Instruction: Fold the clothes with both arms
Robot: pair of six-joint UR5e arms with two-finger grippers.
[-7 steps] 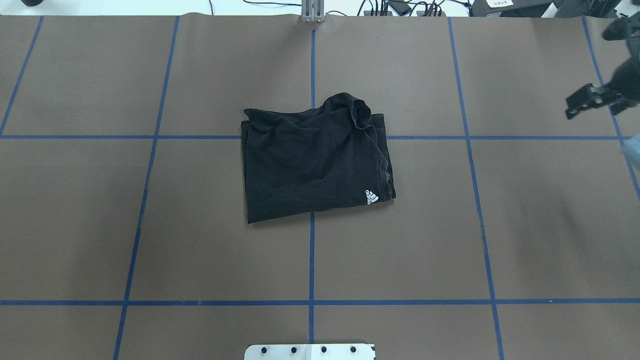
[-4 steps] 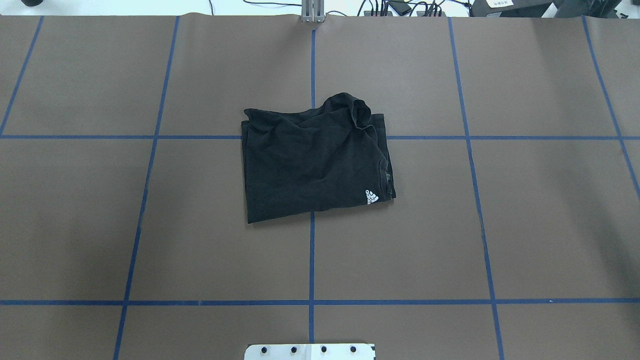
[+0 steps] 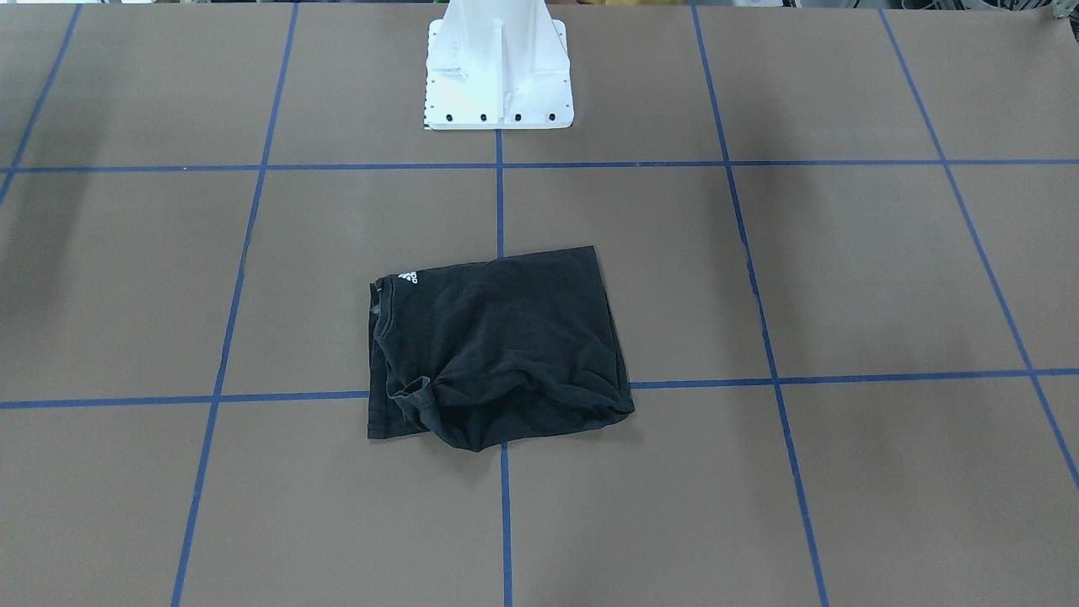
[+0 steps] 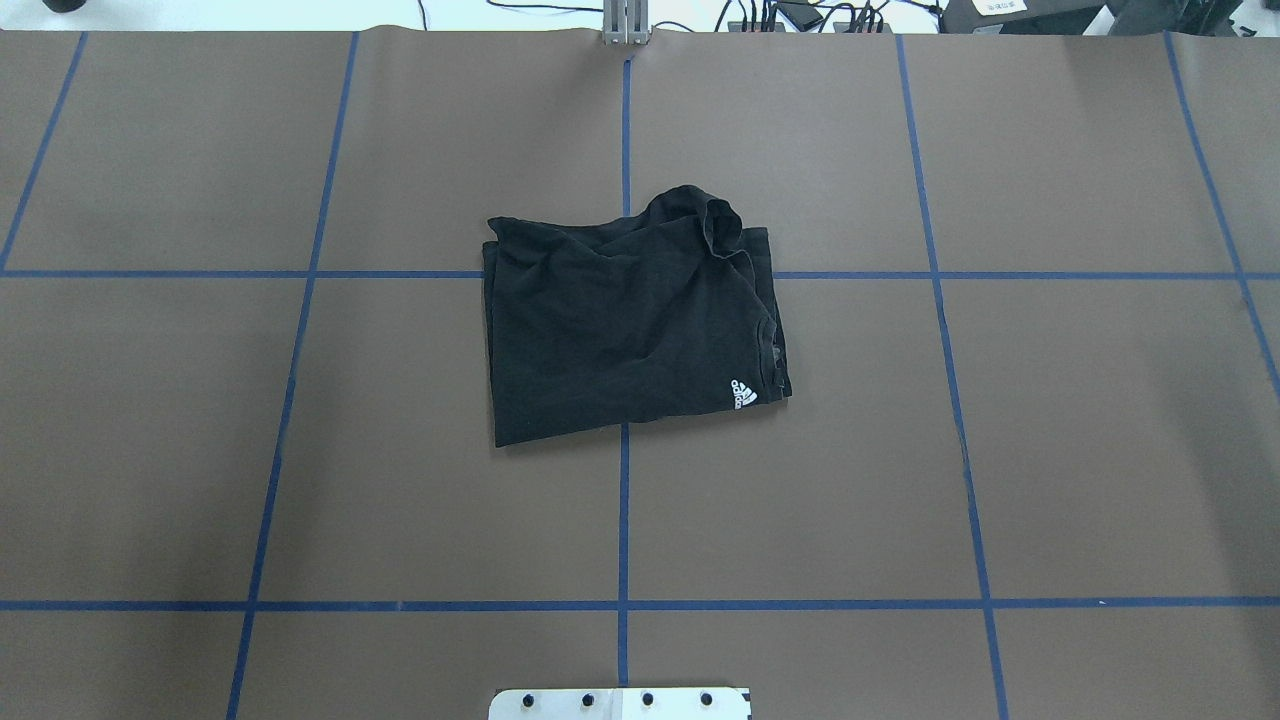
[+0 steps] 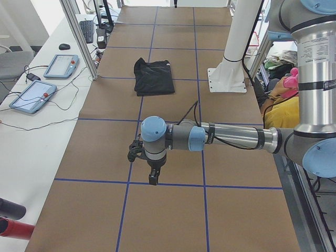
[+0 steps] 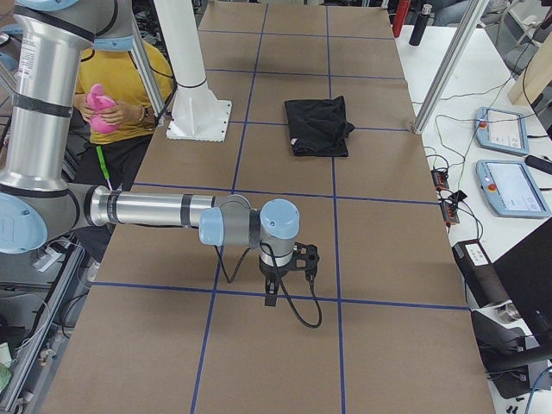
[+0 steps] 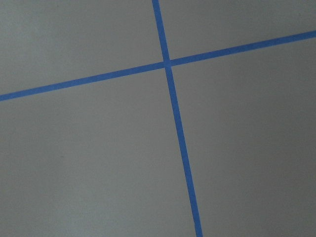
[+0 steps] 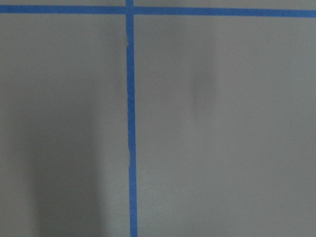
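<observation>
The clothes are one black T-shirt, folded into a rough rectangle at the middle of the brown mat, with a small white logo at its near right corner and a bunched lump at its far edge. It also lies in the front view and both side views. Neither gripper touches it. My left gripper hangs over bare mat far from the shirt. My right gripper hangs likewise at the other end. I cannot tell whether either is open or shut. Both wrist views show only mat and blue tape.
The white pedestal base stands at the robot's side of the mat. Blue tape lines grid the mat. A side table holds tablets and cables. A person in yellow sits behind the pedestal.
One second ago my right gripper showed at the right edge of the overhead view; it has since left that view. The shirt has not moved.
</observation>
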